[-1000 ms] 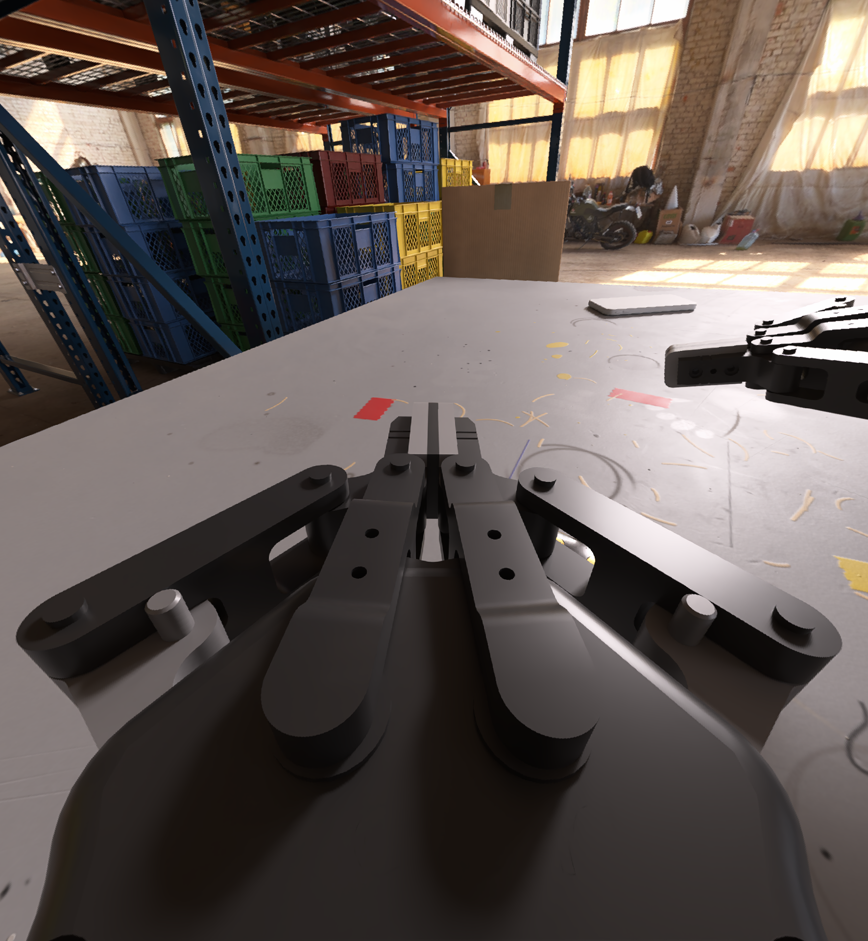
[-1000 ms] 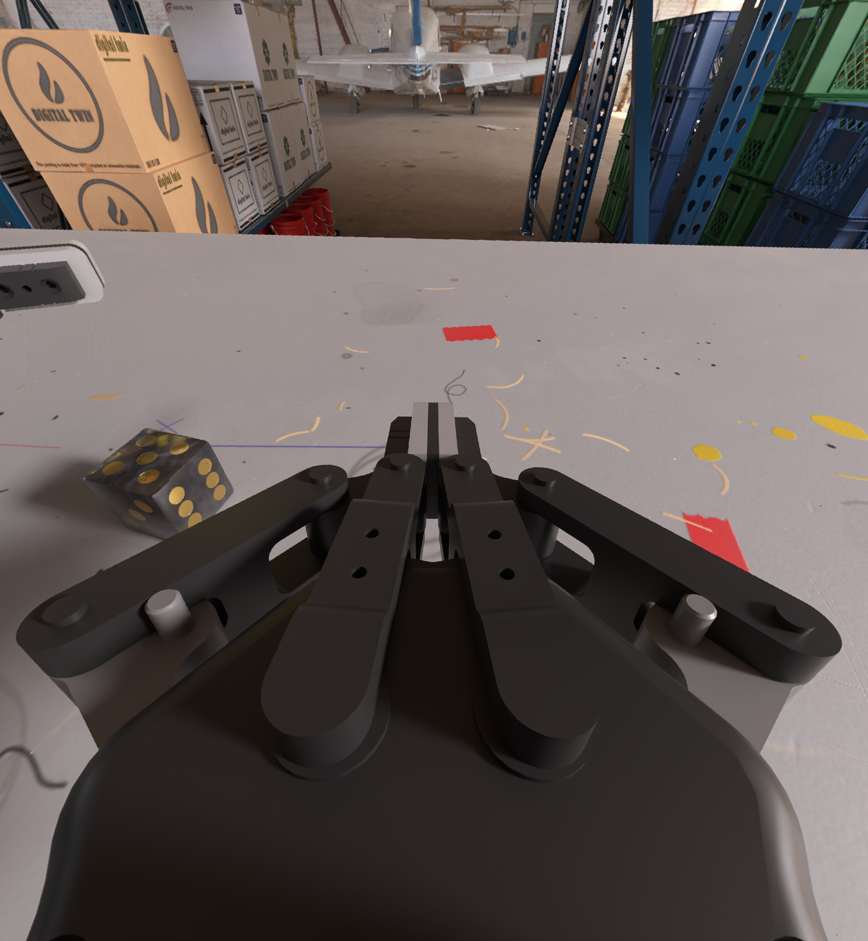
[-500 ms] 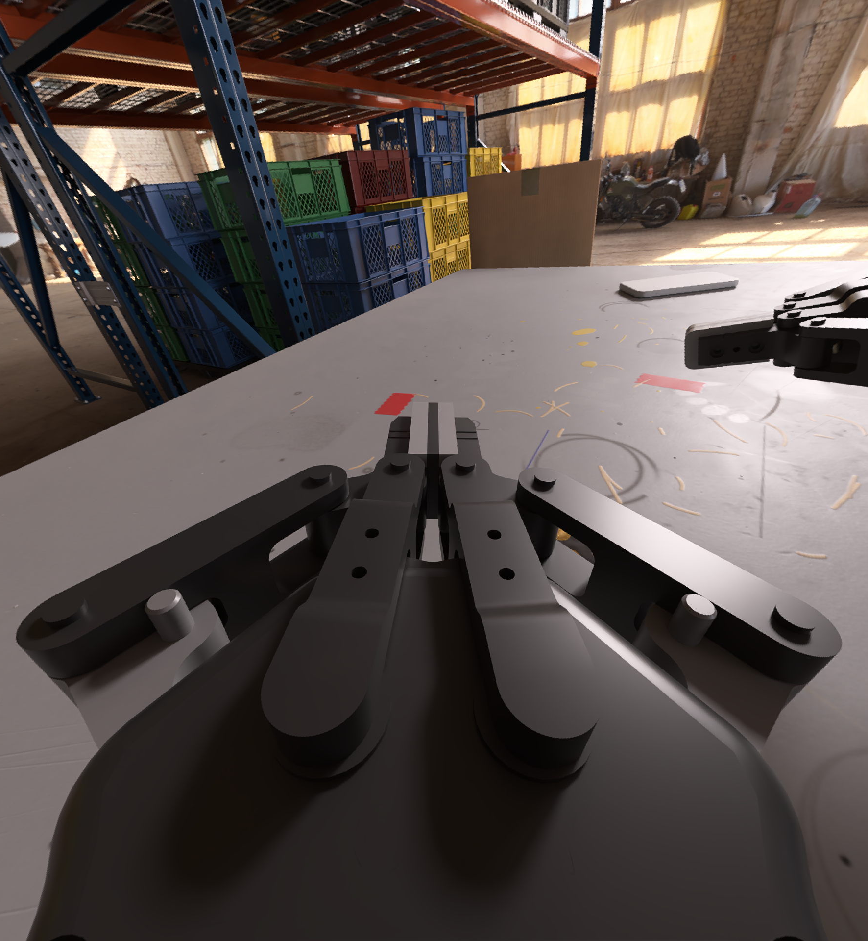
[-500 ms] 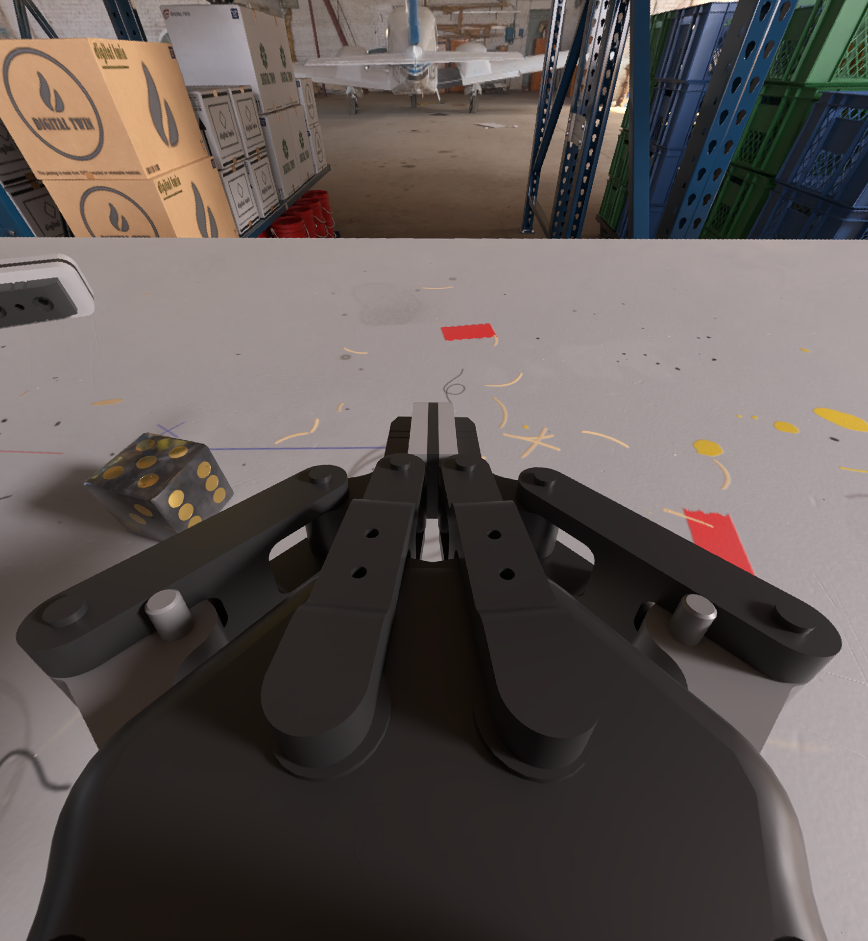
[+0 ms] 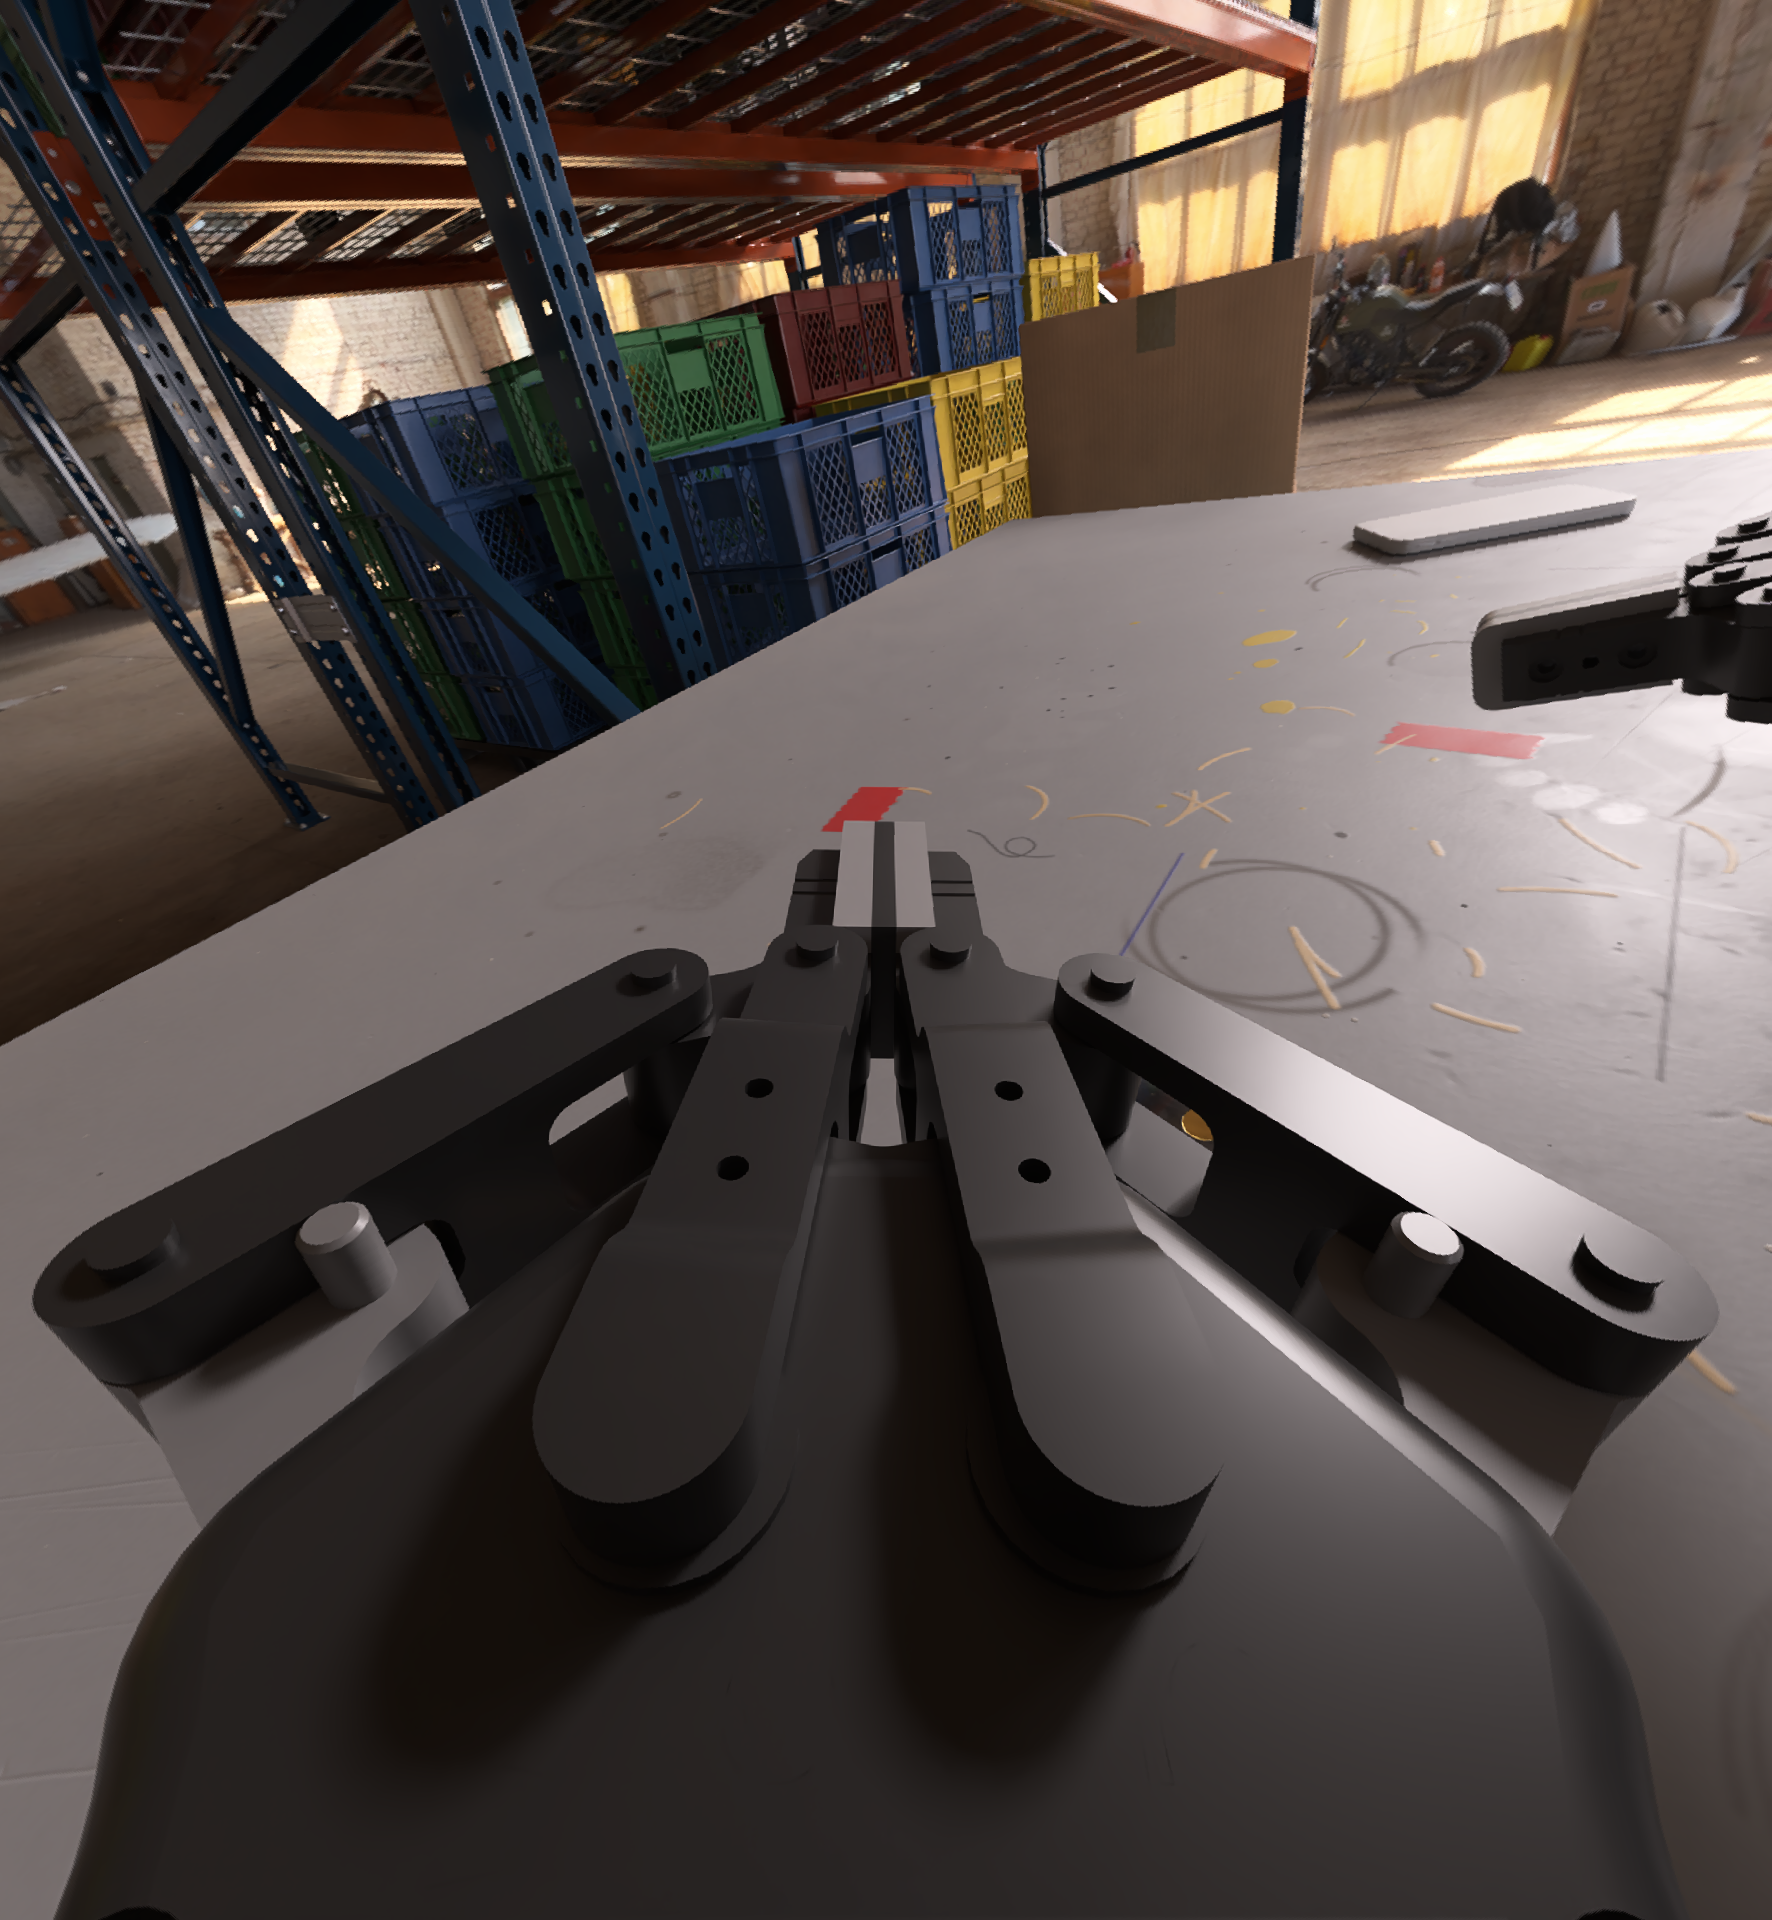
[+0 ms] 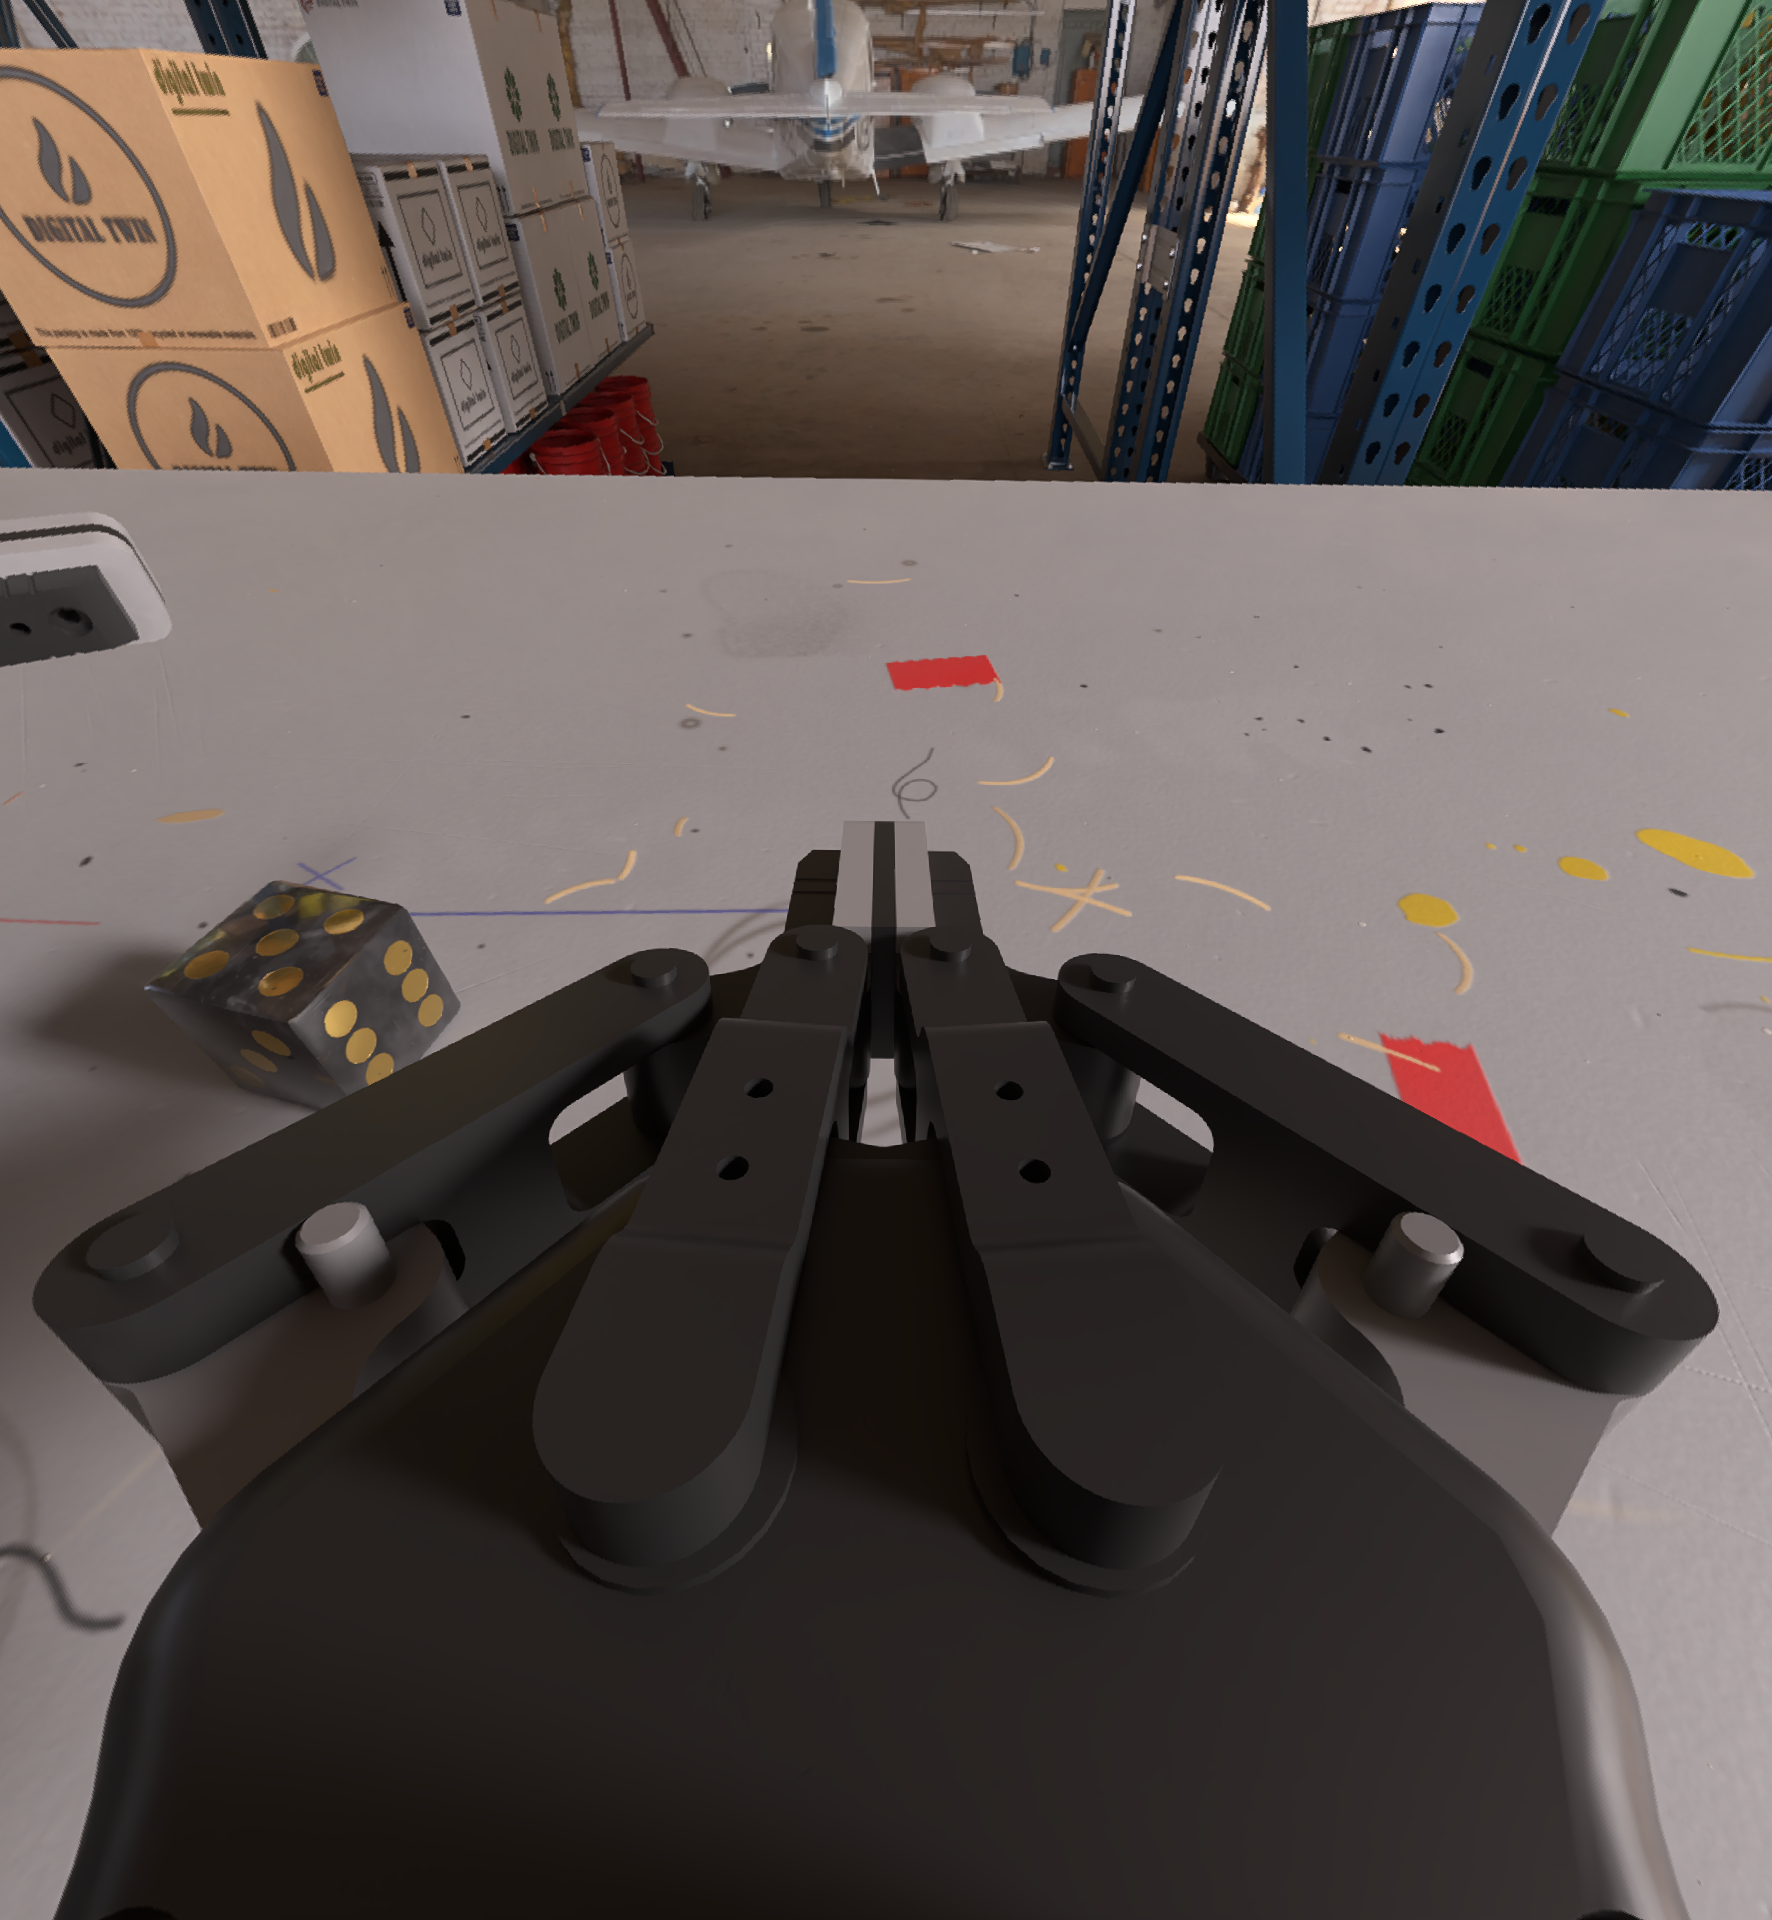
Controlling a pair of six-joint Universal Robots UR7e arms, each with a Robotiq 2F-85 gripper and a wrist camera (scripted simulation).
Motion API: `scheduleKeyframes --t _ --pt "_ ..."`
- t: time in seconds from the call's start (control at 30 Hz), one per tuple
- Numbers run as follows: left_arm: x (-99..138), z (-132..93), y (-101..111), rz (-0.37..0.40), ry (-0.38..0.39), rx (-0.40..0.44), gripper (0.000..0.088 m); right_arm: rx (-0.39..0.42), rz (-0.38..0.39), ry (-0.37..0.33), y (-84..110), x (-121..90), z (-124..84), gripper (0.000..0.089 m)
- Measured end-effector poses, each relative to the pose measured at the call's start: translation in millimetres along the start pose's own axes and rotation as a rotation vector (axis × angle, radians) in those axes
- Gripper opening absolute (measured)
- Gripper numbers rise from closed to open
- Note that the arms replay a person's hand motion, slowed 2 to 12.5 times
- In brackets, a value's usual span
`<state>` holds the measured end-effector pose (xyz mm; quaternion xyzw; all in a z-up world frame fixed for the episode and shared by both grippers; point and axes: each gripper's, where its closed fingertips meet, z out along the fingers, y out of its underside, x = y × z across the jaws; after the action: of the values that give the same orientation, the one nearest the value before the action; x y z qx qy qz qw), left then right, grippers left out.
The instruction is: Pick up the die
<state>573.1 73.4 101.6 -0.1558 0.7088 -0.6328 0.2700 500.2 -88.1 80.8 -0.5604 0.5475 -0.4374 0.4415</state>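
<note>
The die (image 6: 305, 992) is a dark marbled cube with gold pips. It rests on the grey table (image 6: 1277, 644), left of and below my right gripper (image 6: 884, 868). The right gripper is shut and empty, above the table. My left gripper (image 5: 884, 871) is also shut and empty, above the table. In the left wrist view only a gold speck (image 5: 1196, 1124) of the die shows beneath the gripper's right linkage. The right gripper shows at the right edge of the left wrist view (image 5: 1505, 660). The left gripper's tip shows at the left edge of the right wrist view (image 6: 25, 623).
A flat white slab (image 5: 1493, 520) lies on the far side of the table. Red tape patches (image 6: 942, 672) and paint marks dot the surface. Blue shelving (image 5: 549, 343), stacked crates (image 5: 809, 457) and cardboard boxes (image 6: 165, 208) stand beyond the table edges.
The left wrist view has swung left: the other gripper and the white slab shifted toward its right edge. In the right wrist view the die has slid slightly left and the left gripper's tip slightly left.
</note>
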Motion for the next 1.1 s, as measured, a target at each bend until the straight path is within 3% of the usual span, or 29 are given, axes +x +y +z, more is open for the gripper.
scheduleKeyframes --t 0.47,1.1 --pt "-8 -4 6 0.044 -0.061 -0.037 0.0 -0.006 0.016 -0.022 0.3 -4 3 0.0" --pt "-16 -7 6 0.0 -0.085 -0.041 0.0 -0.002 0.024 -0.032 -0.5 -6 4 0.0"
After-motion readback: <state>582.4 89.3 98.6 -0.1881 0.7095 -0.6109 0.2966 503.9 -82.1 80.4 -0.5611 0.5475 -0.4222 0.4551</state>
